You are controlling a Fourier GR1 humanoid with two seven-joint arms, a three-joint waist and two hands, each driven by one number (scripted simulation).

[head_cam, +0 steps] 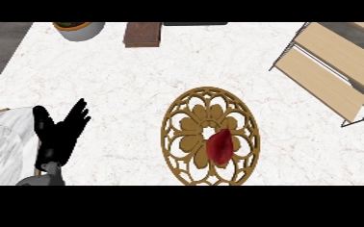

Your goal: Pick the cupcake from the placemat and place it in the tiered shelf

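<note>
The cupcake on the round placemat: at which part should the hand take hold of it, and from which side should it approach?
Probably around the middle of the cupcake, fingers and thumb across its narrow width, coming down from above. It shows as a dark red, elongated shape lying right of center on the openwork placemat, with nothing standing beside it. Only the left hand shows, open at the left edge; the tiered shelf stands far right.

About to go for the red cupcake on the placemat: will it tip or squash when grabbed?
The cupcake looks tilted or lying over on the openwork placemat, so it may roll if nudged. It seems small and probably light, so it should lift easily. It is likely soft, so it could deform. The left hand rests open, far from it.
</note>
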